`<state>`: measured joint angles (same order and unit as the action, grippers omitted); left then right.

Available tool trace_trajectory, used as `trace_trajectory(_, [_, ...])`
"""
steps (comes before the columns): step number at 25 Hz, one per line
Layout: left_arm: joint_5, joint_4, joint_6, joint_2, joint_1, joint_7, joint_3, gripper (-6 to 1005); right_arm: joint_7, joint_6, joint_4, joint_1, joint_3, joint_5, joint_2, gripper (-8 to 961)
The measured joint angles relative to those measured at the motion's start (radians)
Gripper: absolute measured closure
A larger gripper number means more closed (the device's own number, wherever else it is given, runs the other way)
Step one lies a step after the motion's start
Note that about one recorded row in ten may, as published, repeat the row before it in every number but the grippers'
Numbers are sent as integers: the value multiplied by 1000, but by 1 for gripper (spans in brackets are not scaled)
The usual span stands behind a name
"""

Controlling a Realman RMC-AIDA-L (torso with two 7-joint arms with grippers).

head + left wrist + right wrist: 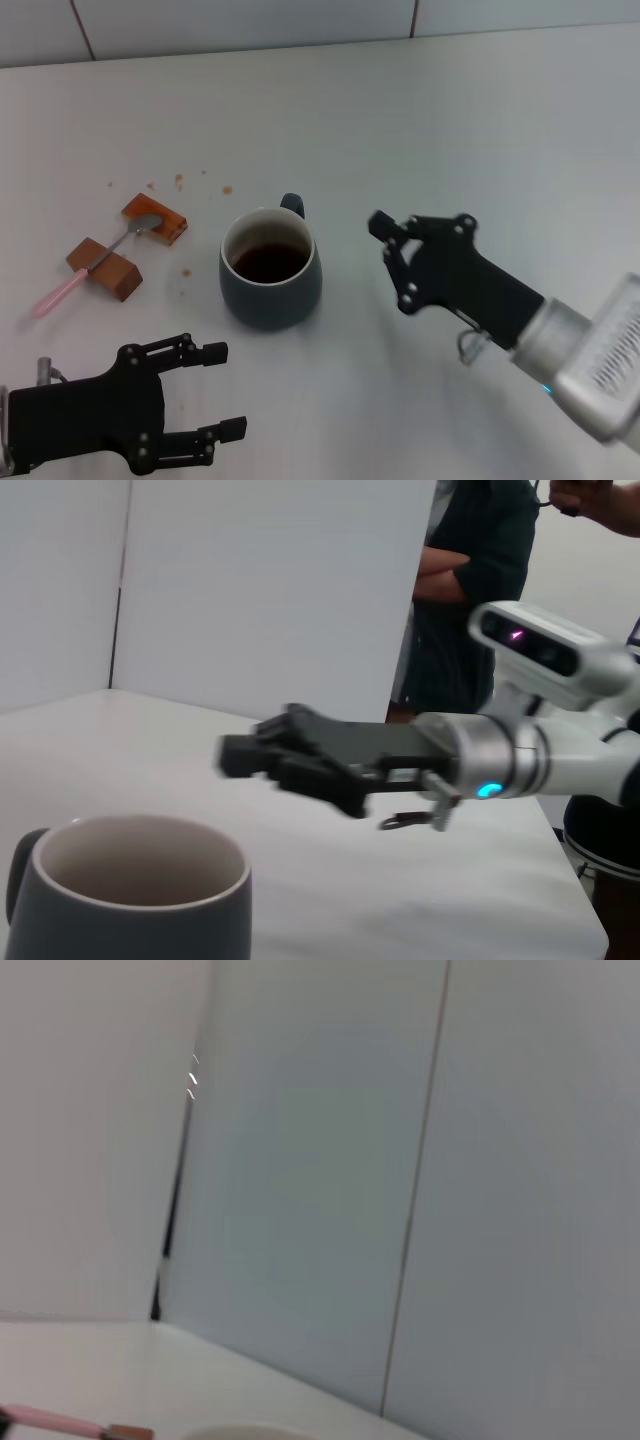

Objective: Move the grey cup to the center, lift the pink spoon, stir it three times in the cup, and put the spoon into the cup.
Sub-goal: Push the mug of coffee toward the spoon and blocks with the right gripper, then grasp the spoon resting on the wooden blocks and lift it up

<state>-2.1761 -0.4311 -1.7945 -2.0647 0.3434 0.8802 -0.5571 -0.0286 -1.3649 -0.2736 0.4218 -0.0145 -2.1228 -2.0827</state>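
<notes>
1. While the grey cup stands upright near the middle of the table, with dark liquid inside and its small loop handle turned away from the robot, the cup move looks done and the spoon pickup appears to be the step in hand.
2. The pink spoon lies well to the cup's left, bridged across two wooden blocks; its metal bowl rests on the farther block, nearer the cup, and its pink handle slopes down past the nearer block toward the robot's left.
3. Its long axis runs diagonally, from far and cupward to near and leftward.
4. The left gripper hangs low in front of the cup, fingers spread wide and holding nothing.
5. The right gripper hovers just right of the cup, apart from it; its fingers are closed.
6. A good pickup likely means closing across the handle, square to that diagonal, in the free span beyond the nearer block, so the blocks are not nudged.
7. Lifting straight up should keep the bowl from dragging.
</notes>
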Motion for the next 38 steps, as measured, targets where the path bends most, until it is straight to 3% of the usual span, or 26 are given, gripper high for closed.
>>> trace_trajectory(5, [1,4,0,-2,0,-10,3,194,-1,-172,67,-105,2,-123,2,948])
trace_trajectory(8, [2,7,0,-3,0,-11,4,193,7,-188,73,-134,2,-159,3,948])
trace_trajectory(10, [7,26,3,-2,1,-25,6,193,42,-185,73,-168,2,-178,4,889])
trace_trajectory(17, [59,45,13,-2,-7,-33,8,193,202,-190,115,-175,3,-186,4,712])
trace_trajectory(24, [207,81,5,1,-71,-34,17,193,244,-218,148,-170,3,-193,4,572])
trace_trajectory(25, [251,120,9,3,-90,-18,54,193,244,-220,152,-170,0,-193,4,552])
trace_trajectory(27, [260,134,9,4,-97,-9,78,193,244,-220,152,-170,-2,-193,4,320])
trace_trajectory(29, [267,147,9,4,-105,5,107,193,243,-220,153,-168,-5,-193,4,278])
trace_trajectory(31, [273,173,1,5,-132,81,219,193,242,-215,153,-163,-4,-193,4,236])
trace_trajectory(33, [274,180,0,5,-146,132,276,193,242,-208,153,-157,2,-192,4,194])
trace_trajectory(38, [275,182,5,6,-175,309,403,192,242,-190,154,-147,4,-200,3,194])
